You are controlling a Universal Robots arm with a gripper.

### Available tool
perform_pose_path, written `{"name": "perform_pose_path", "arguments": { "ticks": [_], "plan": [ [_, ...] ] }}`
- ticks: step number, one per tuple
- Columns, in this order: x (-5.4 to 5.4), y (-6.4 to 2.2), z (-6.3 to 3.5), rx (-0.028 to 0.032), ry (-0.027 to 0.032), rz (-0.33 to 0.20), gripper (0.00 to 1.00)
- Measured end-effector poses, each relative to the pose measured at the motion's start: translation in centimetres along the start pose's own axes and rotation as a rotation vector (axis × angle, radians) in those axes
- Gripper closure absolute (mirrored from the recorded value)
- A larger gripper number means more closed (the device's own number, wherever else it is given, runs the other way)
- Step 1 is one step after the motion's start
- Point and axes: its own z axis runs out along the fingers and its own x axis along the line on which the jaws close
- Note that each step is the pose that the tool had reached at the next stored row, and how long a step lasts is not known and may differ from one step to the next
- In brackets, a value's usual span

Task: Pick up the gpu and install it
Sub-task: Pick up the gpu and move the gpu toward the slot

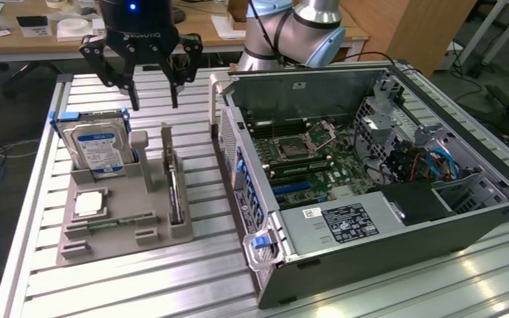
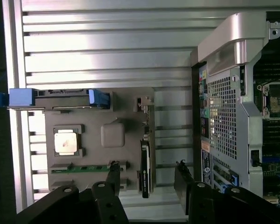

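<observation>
in the exterior view the gripper (image 1: 154, 101) hangs above the far end of the desk (image 1: 201, 265). its two black fingers (image 1: 132, 93) are spread wide and there is nothing between them. the gpu (image 1: 175, 192) stands on edge in a slot of the grey holder (image 1: 117, 242), a thin dark slab. it lies below the gripper, nearer the camera and a little toward the exterior view's right. its long axis runs from near to far, roughly parallel to the side of the open computer case (image 1: 370, 179) just beside it on the exterior view's right. the hard drive (image 1: 100, 149) stands upright at the far end of the holder, on the exterior view's left. it sits less directly under the gripper than the gpu does. the square chip (image 1: 89, 204) rests flat in the holder, nearer the camera than the drive.

in the wrist view the gripper (image 2: 147, 164) looks straight down, its fingertips (image 2: 113, 167) wide apart. the gpu (image 2: 145, 156) shows edge-on in the gap between them. its long axis runs across the line joining the two tips, so the jaws look set to close on its thin faces. i judge the card is not yet touched and the gripper is well above it. the chip (image 2: 67, 141) and the blue-railed hard drive (image 2: 60, 99) lie off to one side, outside the gap. the grilled wall of the computer case (image 2: 224, 116) lies on the other side.
</observation>
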Motion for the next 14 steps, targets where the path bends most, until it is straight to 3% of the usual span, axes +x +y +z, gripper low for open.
{"name": "perform_pose_path", "arguments": {
  "ticks": [5,8,14],
  "plan": [
    [0.0,-0.44,0.50,0.0005,0.0119,-0.021,0.41],
    [0.0,-1.00,0.62,0.0002,0.0123,-0.026,0.41],
    [0.0,-1.19,0.93,0.0005,0.0137,-0.058,0.41]
  ]
}}
